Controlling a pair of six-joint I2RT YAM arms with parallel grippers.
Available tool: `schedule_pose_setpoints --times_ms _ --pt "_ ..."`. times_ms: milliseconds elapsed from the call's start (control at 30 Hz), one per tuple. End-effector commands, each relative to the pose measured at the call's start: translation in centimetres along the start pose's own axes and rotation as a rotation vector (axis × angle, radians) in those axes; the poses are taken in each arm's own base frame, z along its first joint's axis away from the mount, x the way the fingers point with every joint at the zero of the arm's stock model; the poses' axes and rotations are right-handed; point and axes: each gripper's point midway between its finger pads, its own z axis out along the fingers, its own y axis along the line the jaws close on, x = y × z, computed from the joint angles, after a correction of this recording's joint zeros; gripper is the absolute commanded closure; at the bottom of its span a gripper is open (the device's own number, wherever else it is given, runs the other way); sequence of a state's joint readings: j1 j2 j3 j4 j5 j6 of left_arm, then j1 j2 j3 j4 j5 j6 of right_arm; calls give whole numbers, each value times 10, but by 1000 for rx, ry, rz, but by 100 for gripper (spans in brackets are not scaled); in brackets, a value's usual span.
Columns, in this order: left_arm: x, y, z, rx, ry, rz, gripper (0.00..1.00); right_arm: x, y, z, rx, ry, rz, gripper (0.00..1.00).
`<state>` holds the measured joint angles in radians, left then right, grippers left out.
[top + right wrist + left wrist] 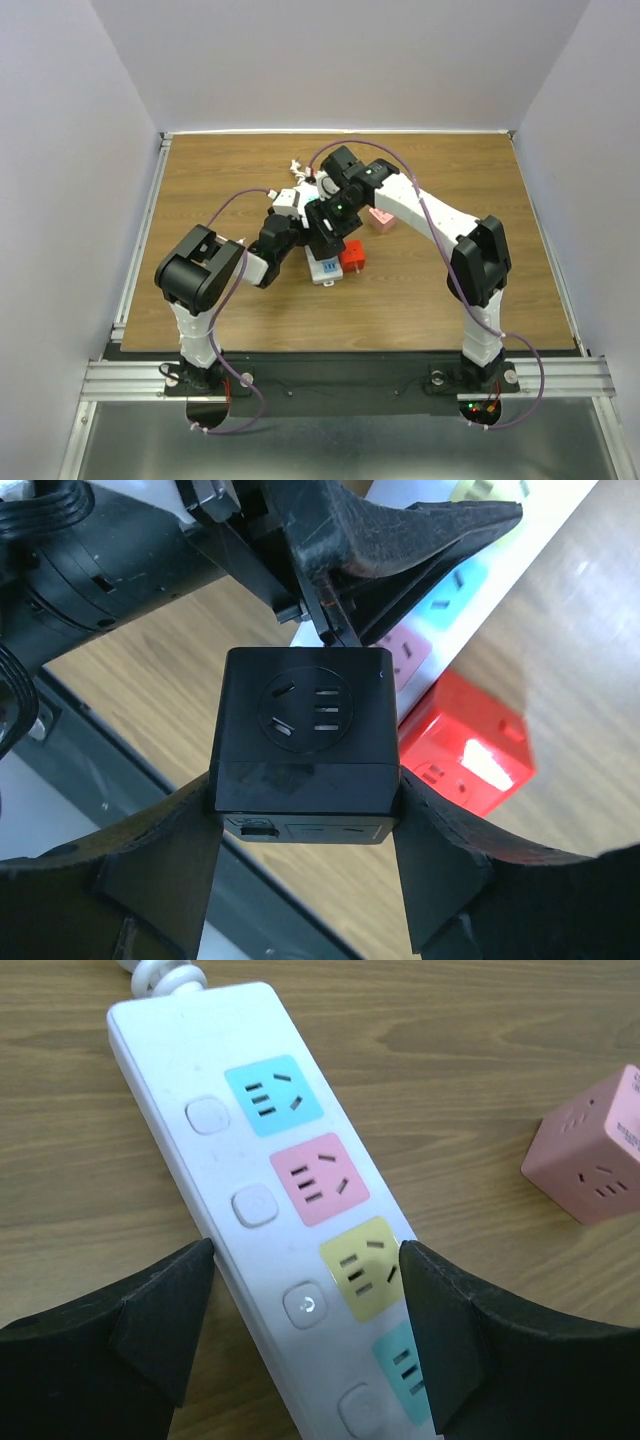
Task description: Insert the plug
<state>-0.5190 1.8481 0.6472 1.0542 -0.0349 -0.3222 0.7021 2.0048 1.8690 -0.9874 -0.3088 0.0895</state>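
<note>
A white power strip (205,1055) with blue, pink, yellow and teal sockets lies on the wooden table. My left gripper (306,1260) is shut on it, a finger against each long edge beside the yellow socket (365,1265). My right gripper (307,785) is shut on a black cube plug (305,730) and holds it in the air just above and near the strip (445,605). In the top view both grippers meet over the strip (325,268) at mid-table. The plug's prongs are hidden.
A red cube adapter (465,750) sits right beside the strip (352,258). A pink cube adapter (595,1155) lies further right (380,220). The strip's white coiled cord (298,170) runs toward the back. The left gripper's black fingers (420,540) are below the held plug.
</note>
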Motion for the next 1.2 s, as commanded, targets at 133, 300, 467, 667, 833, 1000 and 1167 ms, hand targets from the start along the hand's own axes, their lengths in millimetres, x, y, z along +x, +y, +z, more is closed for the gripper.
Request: schedule_pose_setpoints --times_ms 133,300,467,667,833,1000,1167 --pt "5 -53 -25 204 -48 13 14 6 -2 -26 68 -80 23 100" --pt "-14 -48 -50 182 -93 35 14 19 -9 -18 96 -43 52 100" --pt "-45 -43 -74 174 -169 29 11 11 -15 -19 140 -15 58 100" --pt "-73 -10 -90 85 -239 29 8 -5 -17 -15 151 23 40 99" --pt "-76 -9 -98 147 -257 -10 8 -1 -21 2 148 77 55 99" --pt "-78 -7 -101 154 -267 -15 8 11 -25 -3 167 95 60 99" --pt "-80 -7 -103 152 -275 -19 8 21 -21 -8 150 107 70 99"
